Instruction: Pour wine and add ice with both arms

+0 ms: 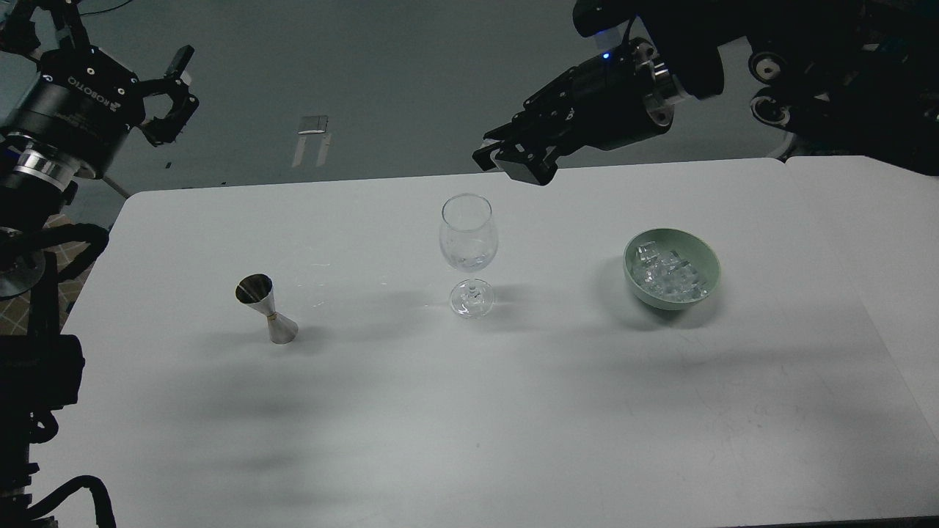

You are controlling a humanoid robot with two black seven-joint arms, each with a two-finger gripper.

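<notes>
White tabletop [469, 411] fills most of the view, with grey floor beyond its far edge. Near the middle of it stands a stemmed wine glass [469, 253], upright on its foot; its bowl looks almost empty, though something clear may sit at the bottom, too faint to tell as wine or as an ice cube. To the right of the glass, well apart from it, sits a pale green bowl [708, 268] holding a heap of clear ice [669, 275] cubes. To the left of the glass, also well apart, a steel hourglass-shaped jigger [266, 309] stands upright on the table; whether it holds any liquid cannot be seen from here.

Above the far edge of the table, behind and to the right of the glass, the right gripper [513, 158] hangs in the air, pointing left and down; its dark fingers bunch together at this angle, so I cannot tell whether they are apart or closed. At the upper left, off the table's corner, the left gripper [172, 99] hovers with its fingers spread apart, holding nothing.
</notes>
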